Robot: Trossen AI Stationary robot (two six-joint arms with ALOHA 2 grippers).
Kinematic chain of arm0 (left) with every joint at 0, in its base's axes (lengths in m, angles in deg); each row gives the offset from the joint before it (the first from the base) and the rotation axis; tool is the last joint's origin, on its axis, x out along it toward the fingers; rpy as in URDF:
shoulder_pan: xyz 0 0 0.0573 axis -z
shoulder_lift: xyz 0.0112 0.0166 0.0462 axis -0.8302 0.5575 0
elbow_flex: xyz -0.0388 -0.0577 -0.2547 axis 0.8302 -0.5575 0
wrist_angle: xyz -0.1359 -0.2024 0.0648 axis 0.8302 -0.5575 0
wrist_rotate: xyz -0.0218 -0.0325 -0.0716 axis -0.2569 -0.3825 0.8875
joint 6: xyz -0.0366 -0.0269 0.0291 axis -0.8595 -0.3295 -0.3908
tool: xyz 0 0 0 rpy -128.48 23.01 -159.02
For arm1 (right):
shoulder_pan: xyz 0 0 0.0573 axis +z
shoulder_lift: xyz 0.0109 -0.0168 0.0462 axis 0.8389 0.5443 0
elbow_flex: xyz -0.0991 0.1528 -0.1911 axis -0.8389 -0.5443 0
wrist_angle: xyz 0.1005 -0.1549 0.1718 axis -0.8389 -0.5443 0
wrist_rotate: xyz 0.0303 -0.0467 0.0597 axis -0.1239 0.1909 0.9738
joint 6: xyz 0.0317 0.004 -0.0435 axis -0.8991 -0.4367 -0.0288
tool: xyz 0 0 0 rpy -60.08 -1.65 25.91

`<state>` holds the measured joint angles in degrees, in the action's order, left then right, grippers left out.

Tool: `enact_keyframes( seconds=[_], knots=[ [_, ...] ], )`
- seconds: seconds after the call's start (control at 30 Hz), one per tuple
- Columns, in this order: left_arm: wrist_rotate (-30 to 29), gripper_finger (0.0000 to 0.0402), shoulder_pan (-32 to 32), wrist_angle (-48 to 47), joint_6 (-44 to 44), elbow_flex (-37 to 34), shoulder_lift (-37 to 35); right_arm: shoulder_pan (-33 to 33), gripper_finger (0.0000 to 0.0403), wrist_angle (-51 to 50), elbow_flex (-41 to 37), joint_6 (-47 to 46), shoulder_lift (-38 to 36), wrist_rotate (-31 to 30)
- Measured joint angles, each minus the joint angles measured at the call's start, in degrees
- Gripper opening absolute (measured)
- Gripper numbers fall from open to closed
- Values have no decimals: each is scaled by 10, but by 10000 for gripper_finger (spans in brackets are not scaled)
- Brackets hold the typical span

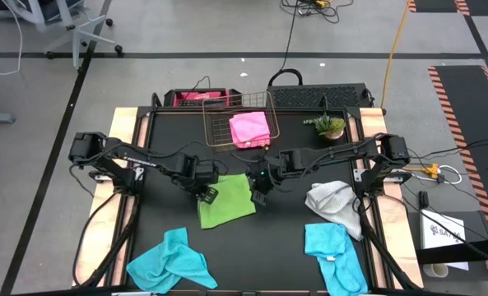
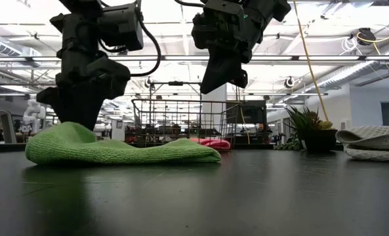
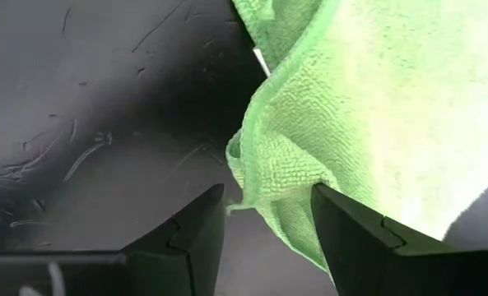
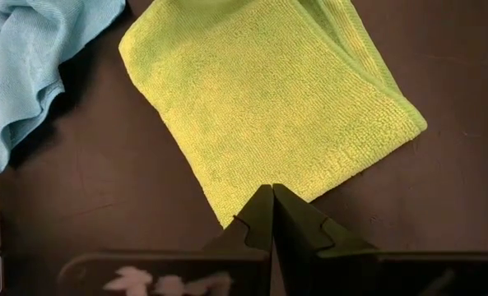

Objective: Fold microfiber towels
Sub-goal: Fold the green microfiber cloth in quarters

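Straddling lime green towel [image 3: 367, 123] edge, left gripper [image 3: 264, 222] parted; right gripper [image 4: 272, 215] pinched closed, empty, above towel.

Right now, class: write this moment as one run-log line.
green towel: folded, flat on table | left gripper: open at its corner | right gripper: shut, above its edge | pink towel: in basket
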<state>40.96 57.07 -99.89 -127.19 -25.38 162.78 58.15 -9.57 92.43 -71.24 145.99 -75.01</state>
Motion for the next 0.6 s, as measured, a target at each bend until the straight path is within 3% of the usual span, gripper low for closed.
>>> enact_keyframes(
  seconds=[0.37, 0.6],
  knots=[
    [-2, 182, -25, -86, 27, 10, 0, 0, 0, 0, 0, 0, 0, 14],
    [10, 182, -31, -62, 17, 10, 0, 0, 0, 0, 0, 0, 0, 14]
  ],
)
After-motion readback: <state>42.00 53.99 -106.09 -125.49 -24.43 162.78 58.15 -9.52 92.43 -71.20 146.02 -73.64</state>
